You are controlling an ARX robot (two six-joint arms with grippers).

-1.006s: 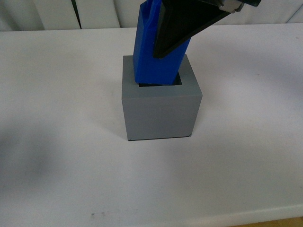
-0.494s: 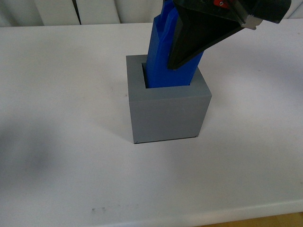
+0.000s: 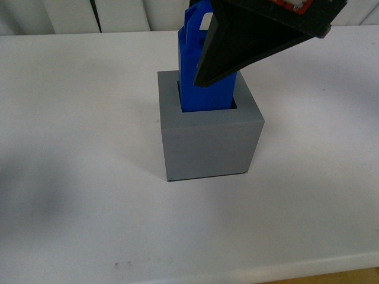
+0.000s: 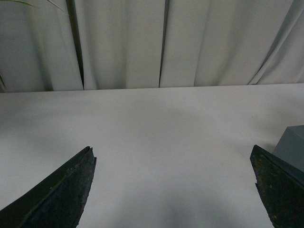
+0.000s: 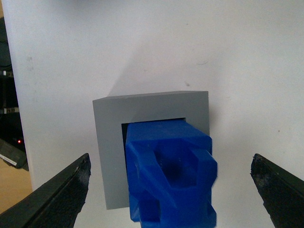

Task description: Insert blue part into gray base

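The gray base (image 3: 210,145) stands on the white table in the front view. The blue part (image 3: 198,71) stands nearly upright in its square recess, with its handled top sticking out above the rim. My right gripper (image 5: 170,164) is open above it, its fingers (image 3: 254,41) spread to either side of the blue part (image 5: 168,173) and apart from it. The gray base (image 5: 109,156) shows beneath in the right wrist view. My left gripper (image 4: 172,151) is open and empty over bare table, with a corner of the gray base (image 4: 292,145) beside one finger.
The white table (image 3: 77,177) runs to a front edge (image 3: 331,269) at the bottom of the front view. Pale curtains (image 4: 123,42) hang behind the table's far edge. Dark equipment (image 5: 7,95) stands past the table's side edge in the right wrist view.
The blue part went from tilted over the recess to seated nearly upright in it. The base slid slightly right. My right gripper let go of the blue part.
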